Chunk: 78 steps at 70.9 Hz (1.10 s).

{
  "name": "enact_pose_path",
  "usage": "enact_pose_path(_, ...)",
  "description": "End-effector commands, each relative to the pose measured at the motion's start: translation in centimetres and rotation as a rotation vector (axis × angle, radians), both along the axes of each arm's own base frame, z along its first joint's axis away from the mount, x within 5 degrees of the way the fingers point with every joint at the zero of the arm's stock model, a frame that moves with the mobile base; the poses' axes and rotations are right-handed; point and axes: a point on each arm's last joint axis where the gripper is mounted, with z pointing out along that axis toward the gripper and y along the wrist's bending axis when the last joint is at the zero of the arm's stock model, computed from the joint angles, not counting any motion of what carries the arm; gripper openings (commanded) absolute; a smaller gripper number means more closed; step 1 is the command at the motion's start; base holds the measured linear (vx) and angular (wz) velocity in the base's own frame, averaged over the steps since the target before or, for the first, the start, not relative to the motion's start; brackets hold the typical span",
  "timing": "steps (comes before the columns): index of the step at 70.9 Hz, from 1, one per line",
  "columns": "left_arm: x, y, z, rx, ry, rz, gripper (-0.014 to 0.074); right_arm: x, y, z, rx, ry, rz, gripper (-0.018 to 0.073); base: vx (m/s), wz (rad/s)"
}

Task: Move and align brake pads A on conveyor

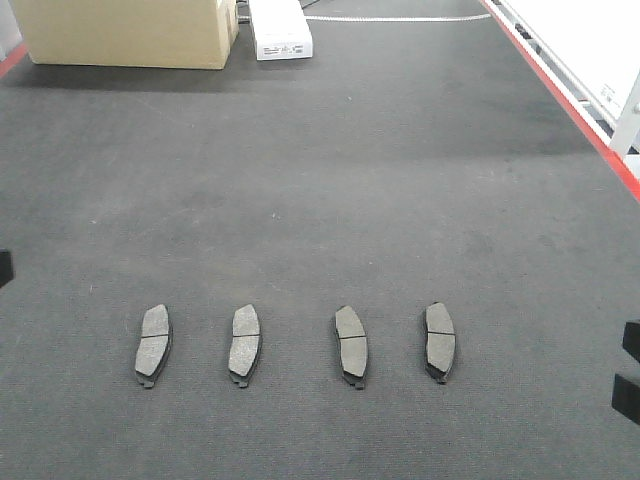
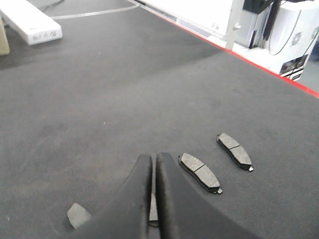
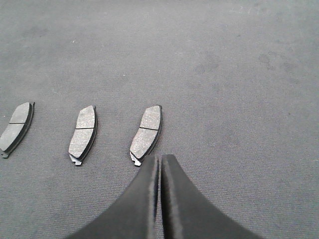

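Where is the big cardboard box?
In the front view, the cardboard box sits at the belt's far left end, beside a white box.

Before me the conveyor (image 1: 330,180) spreads wide, a dark charcoal belt of fine, cloth-like weave, with a red strip (image 1: 570,105) running along its right edge and a bit of red showing at the far left corner. Four brake pads (image 1: 154,346) (image 1: 245,345) (image 1: 351,346) (image 1: 440,341) lie flat on it in a row across the near part, well apart from each other, friction faces up, each long axis running near to far with slight tilts. At the far end a cardboard box (image 1: 130,30) sits on the belt at the left, and just right of it a long white box (image 1: 279,28).
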Motion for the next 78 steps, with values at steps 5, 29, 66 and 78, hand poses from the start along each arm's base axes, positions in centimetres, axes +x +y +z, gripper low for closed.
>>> enact_pose_path(5, -0.7, 0.1, 1.7, -0.032, -0.132, -0.045, -0.0006, 0.2, 0.1, 1.2, 0.004, -0.08, 0.016, -0.0003, 0.0, 0.0)
enact_pose_path(29, -2.3, 2.2, 1.7, -0.068, -0.196, 0.079, -0.0006, 0.2, 0.1, 1.2, 0.004, -0.08, 0.016, -0.0003, 0.0, 0.0)
enact_pose_path(66, -7.3, 5.9, -7.8, -0.006, -0.392, 0.562, -0.0006, 0.2, 0.0, 1.2, 0.004, -0.079, 0.015, -0.0003, 0.0, 0.0)
enact_pose_path(78, -5.9, 5.9, -10.9, 0.012, -0.323, 0.559, -0.0006, 0.2, 0.0, 1.2, 0.003, -0.079, 0.015, -0.0003, 0.0, 0.0)
